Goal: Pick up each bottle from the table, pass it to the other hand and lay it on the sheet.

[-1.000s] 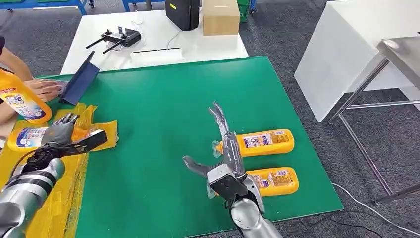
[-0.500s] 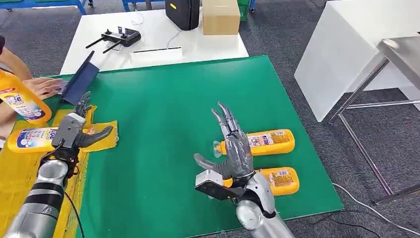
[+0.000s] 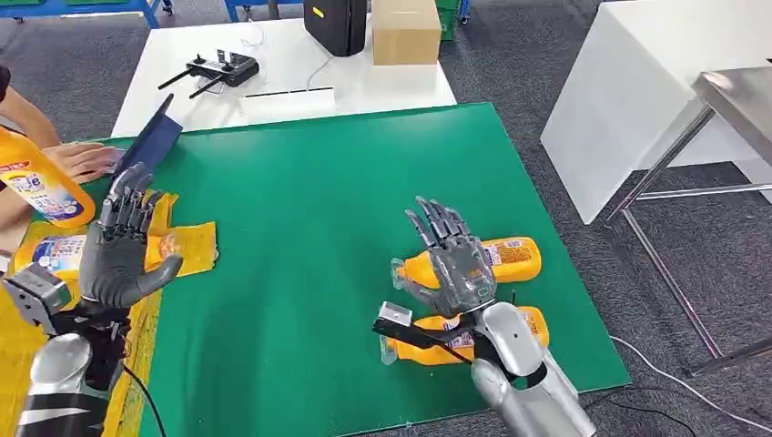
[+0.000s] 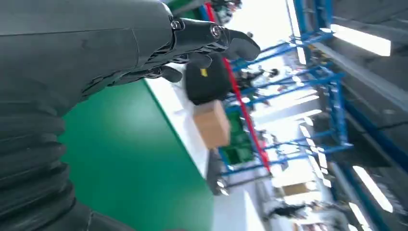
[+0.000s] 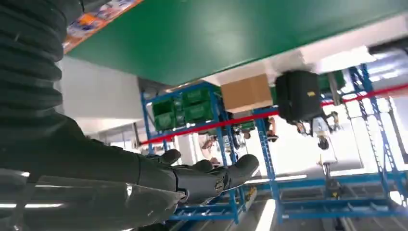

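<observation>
Right hand [image 3: 455,264]: raised over two yellow bottles [image 3: 482,259] lying on the green mat [image 3: 291,200], fingers spread, nothing held | Left hand [image 3: 118,255]: fingers spread, empty, above a bottle [image 3: 50,250] laid on the yellow sheet [image 3: 187,246] at the mat's left edge.

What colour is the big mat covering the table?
Green, a plain solid green mat; the head view shows it best.

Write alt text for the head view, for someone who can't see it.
Two silver robot arms reach over a green table. The open right hand hovers above two yellow bottles lying side by side; the open left hand is raised near a bottle on a yellow sheet. A person's hand rests at the far left corner.
</observation>
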Tool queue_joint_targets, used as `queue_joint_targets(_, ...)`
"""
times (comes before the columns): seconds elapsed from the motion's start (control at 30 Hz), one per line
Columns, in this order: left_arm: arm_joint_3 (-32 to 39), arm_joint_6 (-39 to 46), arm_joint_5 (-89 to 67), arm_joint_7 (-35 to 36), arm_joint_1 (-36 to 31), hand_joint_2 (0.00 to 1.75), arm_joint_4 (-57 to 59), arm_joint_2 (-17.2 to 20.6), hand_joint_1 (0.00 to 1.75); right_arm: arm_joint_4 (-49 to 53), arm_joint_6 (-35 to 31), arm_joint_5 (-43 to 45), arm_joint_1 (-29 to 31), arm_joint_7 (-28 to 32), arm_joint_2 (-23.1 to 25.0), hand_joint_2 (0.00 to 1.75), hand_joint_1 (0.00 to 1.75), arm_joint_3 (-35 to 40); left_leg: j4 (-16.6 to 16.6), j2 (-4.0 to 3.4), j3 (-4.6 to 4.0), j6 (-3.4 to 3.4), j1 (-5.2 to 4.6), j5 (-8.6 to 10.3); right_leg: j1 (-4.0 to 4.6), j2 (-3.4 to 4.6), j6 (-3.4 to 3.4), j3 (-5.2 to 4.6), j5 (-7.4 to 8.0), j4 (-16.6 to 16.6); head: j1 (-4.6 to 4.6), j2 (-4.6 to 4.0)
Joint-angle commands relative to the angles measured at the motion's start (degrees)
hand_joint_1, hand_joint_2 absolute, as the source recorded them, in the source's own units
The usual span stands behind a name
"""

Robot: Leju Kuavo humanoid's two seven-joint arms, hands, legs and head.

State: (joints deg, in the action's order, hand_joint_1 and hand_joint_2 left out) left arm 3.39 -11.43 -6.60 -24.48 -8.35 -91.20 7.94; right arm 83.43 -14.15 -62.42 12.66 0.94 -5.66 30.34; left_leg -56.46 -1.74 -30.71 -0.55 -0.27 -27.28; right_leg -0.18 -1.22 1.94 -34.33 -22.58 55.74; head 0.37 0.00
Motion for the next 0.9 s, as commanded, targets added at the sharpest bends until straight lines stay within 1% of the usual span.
queue_joint_targets(0.03, -5.88, -0.95, 1.93, -0.67, 3.68, 1.75, -3.58, -5.12, 0.00, -21.94, 11.24, 2.22, 11.65, 2.03, -8.11, 1.75, 0.00, -2.39, 0.04, 0.14, 0.15, -0.02, 0.00, -0.01, -0.02, 0.02, 0.06, 0.21, 0.00, -0.10, 0.00, 0.00)
queue_joint_targets(0.1, -7.06, 0.20, 1.14, -1.40, 3.55, 1.75, -2.96, -5.35, 0.00, -27.32, 11.32, 1.87, 14.11, 2.62, -8.54, 1.75, 0.00, -1.59, 0.01, 0.23, 0.26, -0.03, 0.04, -0.05, -0.01, 0.05, 0.08, 0.37, 0.00, -0.15, 0.02, 0.00)
queue_joint_targets(0.13, -7.38, 0.70, 0.78, -1.56, 3.53, 1.75, -2.82, -5.57, 0.00, -28.77, 11.52, 1.89, 14.77, 3.09, -8.48, 1.75, 0.00, -1.32, 0.05, 0.11, 0.17, -0.02, -0.06, 0.00, -0.09, 0.03, 0.06, 0.24, 0.03, -0.11, 0.00, 0.00)
queue_joint_targets(0.17, -7.49, 0.59, 1.42, -1.62, 3.52, 1.75, -2.55, -5.89, 0.00, -30.20, 11.24, 2.22, 15.31, 3.34, -8.12, 1.75, 0.00, -1.60, 0.03, 0.14, 0.24, 0.00, -0.01, -0.03, -0.05, 0.09, 0.05, 0.32, 0.03, -0.13, 0.02, 0.00)
queue_joint_targets(0.23, -7.60, -0.78, 3.47, -1.75, 4.13, 1.75, -2.36, -5.98, 0.00, -31.80, 10.64, 2.14, 15.72, 2.92, -7.26, 1.75, 0.00, -1.96, 0.01, 0.15, 0.12, 0.01, -0.06, -0.01, -0.09, 0.02, 0.04, 0.19, 0.02, -0.07, 0.02, 0.00)
queue_joint_targets(0.27, -7.58, -0.81, 3.52, -1.78, 4.33, 1.75, -2.33, -5.98, 0.00, -31.86, 10.59, 2.12, 15.73, 2.88, -7.16, 1.75, 0.00, -1.94, 0.02, 0.15, 0.24, 0.04, -0.03, -0.05, -0.07, 0.09, 0.03, 0.30, 0.00, -0.09, 0.00, 0.00)
queue_joint_targets(0.37, -7.53, -0.84, 3.62, -1.85, 4.51, 1.75, -2.34, -5.96, 0.00, -31.90, 10.52, 2.09, 15.72, 2.83, -7.03, 1.75, 0.00, -1.90, 0.01, 0.08, 0.10, 0.02, -0.06, -0.02, -0.09, 0.03, 0.03, 0.13, 0.02, -0.05, 0.00, 0.00)
queue_joint_targets(0.43, -7.36, -0.85, 3.65, -1.88, 4.56, 1.75, -2.43, -5.85, 0.00, -31.85, 10.41, 2.10, 15.66, 2.61, -6.87, 1.75, 0.00, -1.94, -0.01, 0.15, 0.27, 0.08, 0.03, -0.11, -0.03, 0.11, -0.01, 0.31, -0.04, -0.05, 0.00, 0.00)
queue_joint_targets(0.5, -7.15, -2.05, 5.14, -1.84, 4.87, 1.75, -2.04, -6.25, 0.00, -32.98, 9.91, 1.82, 15.77, 1.48, -6.31, 1.75, 0.00, -2.24, 0.01, 0.13, 0.15, 0.03, -0.03, -0.04, -0.06, 0.05, 0.02, 0.17, 0.00, -0.03, -0.02, 0.00)
queue_joint_targets(0.63, -7.06, -2.22, 5.27, -1.86, 4.49, 1.75, -1.26, -6.34, 0.00, -35.00, 9.62, 1.38, 16.23, 1.17, -5.49, 1.75, 0.00, -2.09, 0.01, 0.07, 0.15, 0.01, 0.01, -0.03, -0.05, 0.09, 0.03, 0.16, 0.02, -0.03, -0.02, 0.00)
queue_joint_targets(0.83, -7.76, -2.67, 5.17, -1.71, 3.14, 1.75, -0.52, -6.56, 0.00, -41.20, 10.57, -0.07, 18.43, 1.68, -3.63, 1.75, 0.00, -0.48, 0.01, 0.10, 0.12, 0.01, 0.00, -0.02, -0.04, 0.05, 0.03, 0.15, 0.02, -0.03, 0.00, 0.00)
queue_joint_targets(0.87, -8.09, -2.81, 5.13, -1.63, 2.88, 1.75, -0.09, -6.64, 0.00, -43.41, 11.51, -0.72, 19.31, 1.53, -3.06, 1.75, 0.00, 0.31, -0.02, 0.18, 0.28, 0.07, 0.08, -0.10, 0.02, 0.14, 0.00, 0.33, -0.03, -0.04, 0.00, 0.00)
queue_joint_targets(0.9, -8.20, -2.86, 5.11, -1.58, 2.73, 1.75, 0.18, -6.70, 0.00, -44.54, 11.95, -1.26, 19.82, 1.39, -2.88, 1.75, 0.00, 0.87, 0.01, 0.13, 0.18, 0.04, 0.02, -0.05, -0.03, 0.07, 0.01, 0.21, 0.00, -0.04, 0.00, 0.00)
